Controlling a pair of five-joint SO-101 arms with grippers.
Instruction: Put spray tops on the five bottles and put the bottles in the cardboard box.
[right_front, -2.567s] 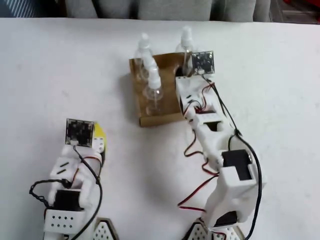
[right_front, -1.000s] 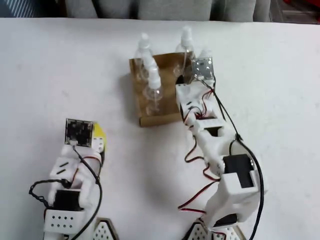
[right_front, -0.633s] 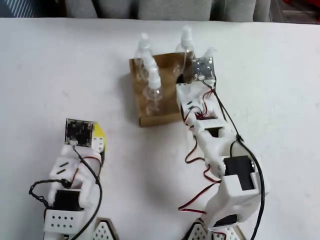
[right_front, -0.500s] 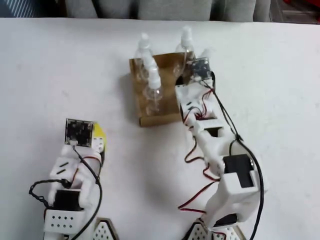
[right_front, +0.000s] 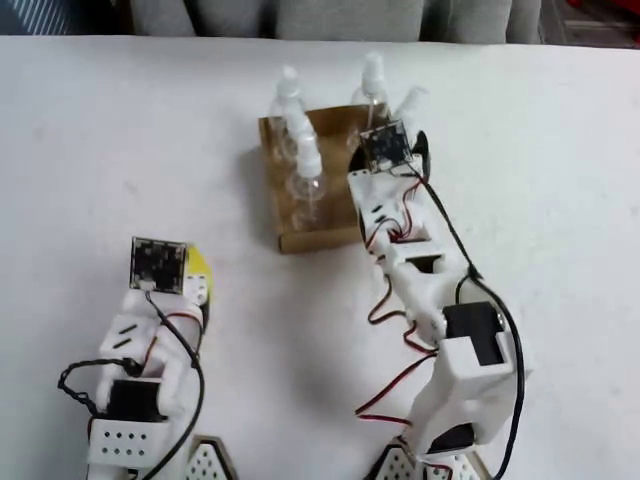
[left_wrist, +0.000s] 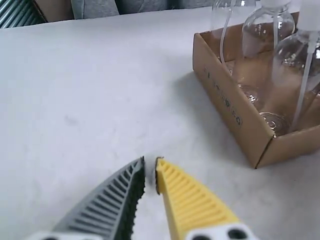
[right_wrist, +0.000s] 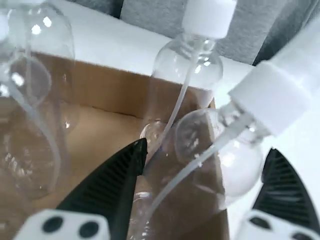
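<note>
High view: white bench (right_front: 120, 130). Cardboard box (right_front: 318, 236) sits upper centre of the frame, open side up. Clear upright bottles (right_front: 307, 175) stand inside it, each with a white spray top, mostly along the box's left side and one at its upper right.

One more bottle, the tilted bottle (right_front: 408, 100), is at the box's upper-right corner and leans out toward the upper right, its spray top on. Cannot tell whether its base sits inside the box wall.

Right arm runs from the lower right of the frame up to that corner. Right pincer (right_wrist: 207, 152) is released: its black fingers (right_wrist: 125, 175) are spread wide with the tilted bottle's body between them. A gap shows on one side; contact on the other side cannot be told.

Left arm is at the lower left of the frame, well apart from the box. Left pincer (left_wrist: 150, 167) is clenched on nothing, grey and yellow fingers almost meeting, held low over bare bench.
</note>
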